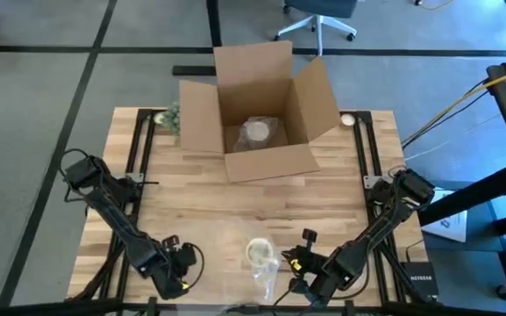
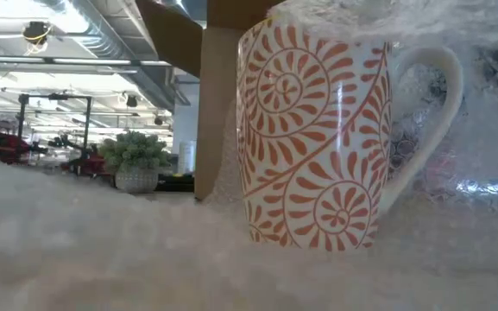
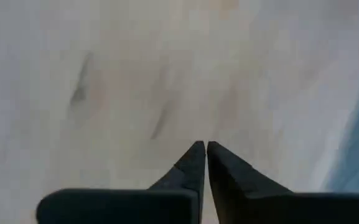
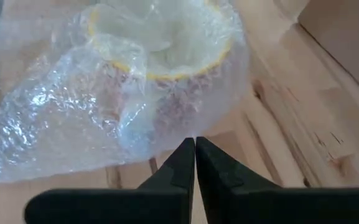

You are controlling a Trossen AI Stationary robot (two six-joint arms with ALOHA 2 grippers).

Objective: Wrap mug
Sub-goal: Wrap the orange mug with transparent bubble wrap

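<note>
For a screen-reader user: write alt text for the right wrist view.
A mug with a yellow rim stands on a wooden table, draped in clear bubble wrap that spreads out to one side. The right end effector points at it with fingers shut together, holding nothing.

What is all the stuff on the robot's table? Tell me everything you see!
mug: one, white with orange swirls, upright near the table's front edge, between the two grippers.
bubble wrap: one clear sheet, spread under the mug and bunched up over it.
cardboard box: one, brown, flaps open, at the table's far side, with a pale wrapped bundle inside.
potted plant: one, green in a pale pot, at the far left corner beside the box.
table: one, light wood.
office chair: one, on the floor beyond the table.
left gripper: one, dark, shut, left of the mug.
right gripper: one, dark, shut, right of the mug.
</note>
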